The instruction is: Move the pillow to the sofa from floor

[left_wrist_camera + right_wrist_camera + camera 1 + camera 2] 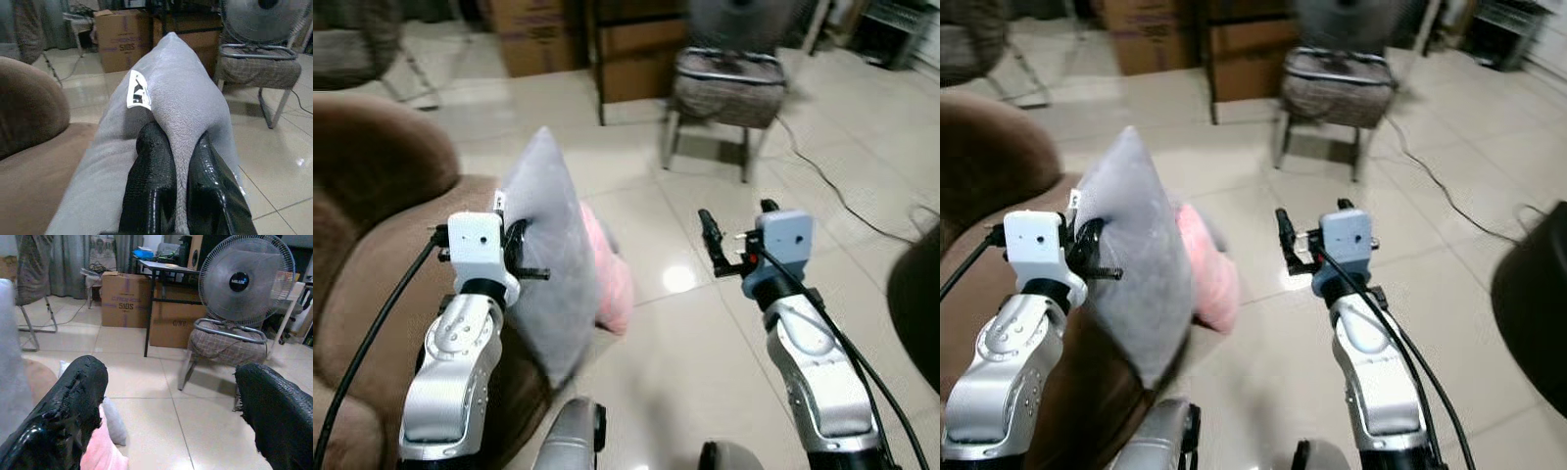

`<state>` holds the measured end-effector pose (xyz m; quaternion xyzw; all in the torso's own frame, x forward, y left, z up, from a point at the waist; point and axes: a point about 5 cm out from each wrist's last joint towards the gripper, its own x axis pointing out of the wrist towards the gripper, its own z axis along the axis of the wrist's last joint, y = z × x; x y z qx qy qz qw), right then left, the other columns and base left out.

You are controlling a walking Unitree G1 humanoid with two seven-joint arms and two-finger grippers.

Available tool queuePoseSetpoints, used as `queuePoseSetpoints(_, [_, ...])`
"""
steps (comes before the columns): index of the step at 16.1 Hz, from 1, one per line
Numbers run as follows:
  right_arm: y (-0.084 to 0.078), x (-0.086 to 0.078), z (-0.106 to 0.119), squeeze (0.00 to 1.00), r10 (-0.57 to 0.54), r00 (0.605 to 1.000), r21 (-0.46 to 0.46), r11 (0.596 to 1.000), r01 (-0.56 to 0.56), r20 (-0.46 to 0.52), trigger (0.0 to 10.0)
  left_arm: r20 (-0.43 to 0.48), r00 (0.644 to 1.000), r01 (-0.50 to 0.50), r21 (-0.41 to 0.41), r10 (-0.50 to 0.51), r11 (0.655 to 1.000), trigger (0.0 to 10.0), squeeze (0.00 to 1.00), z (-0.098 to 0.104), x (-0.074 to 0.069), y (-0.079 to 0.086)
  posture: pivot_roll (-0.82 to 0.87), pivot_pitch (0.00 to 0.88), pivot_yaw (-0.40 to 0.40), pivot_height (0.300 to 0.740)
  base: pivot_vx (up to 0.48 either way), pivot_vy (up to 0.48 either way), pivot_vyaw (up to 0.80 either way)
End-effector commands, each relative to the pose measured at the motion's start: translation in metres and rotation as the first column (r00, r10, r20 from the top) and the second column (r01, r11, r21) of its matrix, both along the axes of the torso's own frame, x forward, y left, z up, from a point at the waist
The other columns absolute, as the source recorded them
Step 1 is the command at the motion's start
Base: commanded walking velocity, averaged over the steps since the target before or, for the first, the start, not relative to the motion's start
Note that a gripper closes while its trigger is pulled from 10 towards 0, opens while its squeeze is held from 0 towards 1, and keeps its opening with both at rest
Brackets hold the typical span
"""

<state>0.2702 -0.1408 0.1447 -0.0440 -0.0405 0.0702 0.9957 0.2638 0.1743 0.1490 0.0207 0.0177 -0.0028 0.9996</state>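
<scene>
At far left, the brown sofa (372, 245) occupies the edge of the head views, its rounded arm raised above the seat. Left gripper (530, 257) is held over the seat's edge; its fingers (151, 186) are clamped on a fold of the grey pillow (553, 255), which hangs upright on one corner, off the floor, between sofa and open tile. A white tag (138, 90) with a dark mark, not readable, is sewn to the pillow seam. Just beyond the grey pillow, a pink pillow (612, 274) lies on the floor (685, 352), not touching it. Right gripper (736, 235) is held in the air over bare tile, fingers (68, 406) wide apart and holding nothing.

Flooring is glossy pale tile with visible grout lines. At the rear stand cardboard boxes (124, 298), one printed "510S", and a dark desk (168, 271). A fan (247, 279) with a badge reading "MILUX" rests on a checked chair (729, 83). A cable (832, 186) trails across the tile at right, leaving open floor between the chair and the grippers.
</scene>
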Motion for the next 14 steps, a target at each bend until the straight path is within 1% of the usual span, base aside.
queuePoseSetpoints(1, [0.001, -0.001, 0.007, 0.00, 0.000, 1.000, 0.014, 1.000, -0.001, 0.022, 10.0, 0.057, 0.998, 0.028, 0.001, -0.028, 1.000, 0.0, 0.00, 0.013, 0.002, -0.003, -0.01, 0.000, 0.008, 0.670, 0.000, 0.000, 0.54])
queuePoseSetpoints(5, [-0.004, -0.003, 0.012, 0.00, -0.008, 0.999, 0.018, 1.000, 0.008, 0.036, 10.0, 0.066, 0.995, 0.078, 0.037, -0.080, 0.996, 0.0, 0.00, 0.014, 0.007, -0.005, -0.03, 0.000, 0.017, 0.670, 0.000, 0.000, 0.55])
queuePoseSetpoints(11, [-0.012, -0.005, 0.014, 0.00, -0.050, 0.998, 0.023, 0.999, 0.049, 0.035, 10.0, 0.071, 0.992, 0.106, 0.036, -0.109, 0.994, 0.0, 0.00, 0.016, 0.009, -0.010, -0.03, 0.000, 0.025, 0.670, 0.000, 0.000, 0.57])
queuePoseSetpoints(14, [-0.013, -0.005, 0.017, 0.00, -0.045, 0.998, 0.051, 0.998, 0.042, 0.044, 10.0, 0.074, 0.991, 0.110, 0.036, -0.112, 0.993, 0.0, 0.00, 0.017, 0.009, -0.011, -0.03, 0.000, 0.023, 0.692, 0.000, 0.000, 0.00])
